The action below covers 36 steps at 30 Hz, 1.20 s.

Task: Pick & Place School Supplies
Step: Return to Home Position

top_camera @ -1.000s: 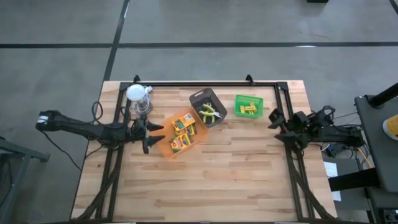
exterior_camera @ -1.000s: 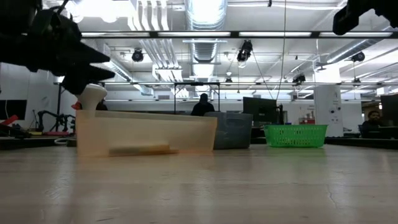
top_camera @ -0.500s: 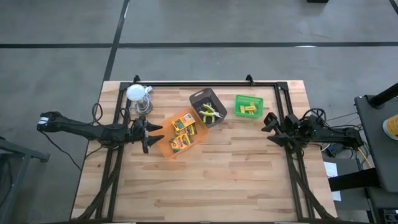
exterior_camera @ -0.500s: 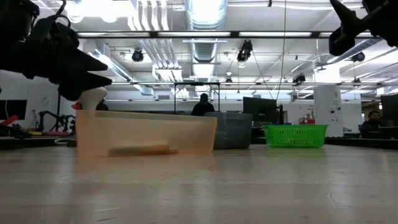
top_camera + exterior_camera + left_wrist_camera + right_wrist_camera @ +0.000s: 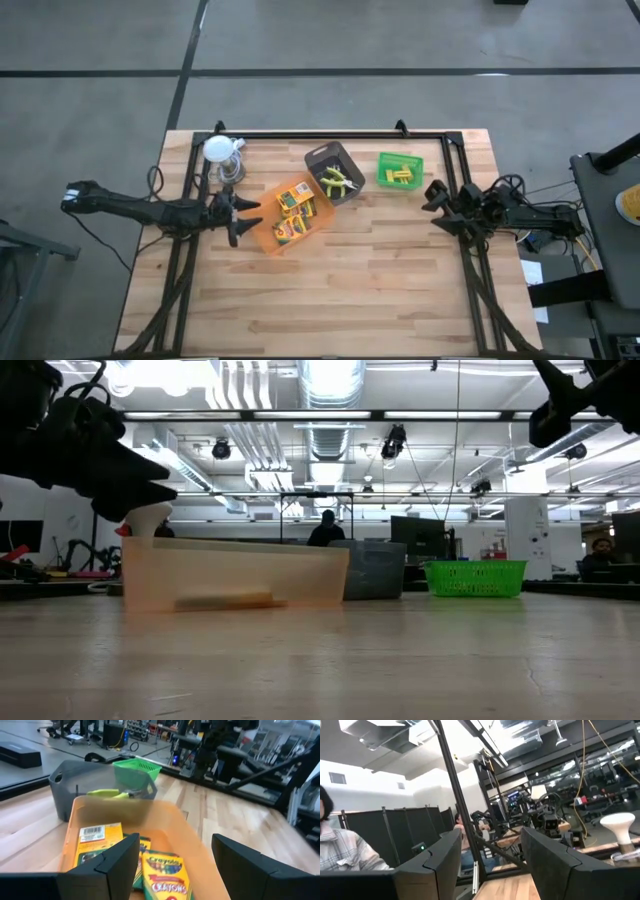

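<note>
— Stock?
— We list crayon boxes (image 5: 292,212) in orange tray (image 5: 258,236), pliers (image 5: 338,181) in black tray (image 5: 322,155), erasers (image 5: 400,176) in green tray (image 5: 384,160).
— Tools?
— Left tool (image 5: 240,212) just left of orange tray, right tool (image 5: 432,197) right of green tray: both agape, empty. We judge sorting done.

The left arm (image 5: 130,206) and right arm (image 5: 528,212) are slim, black, trailing looped cables (image 5: 511,183); their fingers (image 5: 117,862) are dark angular wedges.

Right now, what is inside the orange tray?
The orange tray holds several yellow-green crayon boxes, lying flat and partly overlapping. The tray floor below them is covered, so I cannot tell if anything lies under the boxes.
</note>
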### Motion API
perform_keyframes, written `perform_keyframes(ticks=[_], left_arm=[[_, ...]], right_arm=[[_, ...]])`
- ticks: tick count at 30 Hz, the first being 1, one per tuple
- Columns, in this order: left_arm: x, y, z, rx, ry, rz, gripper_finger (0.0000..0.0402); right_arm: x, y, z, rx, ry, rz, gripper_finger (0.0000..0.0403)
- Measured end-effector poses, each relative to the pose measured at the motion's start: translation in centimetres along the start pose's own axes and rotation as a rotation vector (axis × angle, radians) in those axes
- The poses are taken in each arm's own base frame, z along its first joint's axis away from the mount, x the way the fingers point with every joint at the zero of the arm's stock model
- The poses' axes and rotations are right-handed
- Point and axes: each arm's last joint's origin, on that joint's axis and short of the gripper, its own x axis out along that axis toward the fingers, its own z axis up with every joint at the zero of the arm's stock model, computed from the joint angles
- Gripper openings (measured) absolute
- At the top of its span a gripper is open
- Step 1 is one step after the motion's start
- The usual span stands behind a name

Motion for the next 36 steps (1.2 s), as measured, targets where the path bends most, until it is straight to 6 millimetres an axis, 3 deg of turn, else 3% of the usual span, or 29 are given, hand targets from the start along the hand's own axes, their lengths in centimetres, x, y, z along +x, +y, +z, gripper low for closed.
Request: perform_keyframes(ticks=[12,36], left_arm=[[0.0,0.1,-0.3,0.027,0.026,0.008,0.0255],[0.0,0.1,-0.3,0.014,0.028,0.008,0.0255]], right_arm=[[-0.1,-0.8,-1.7,0.053,0.167,-0.085,0.0201],[0.0,-0.9,-1.8,0.057,0.184,-0.094,0.0201]])
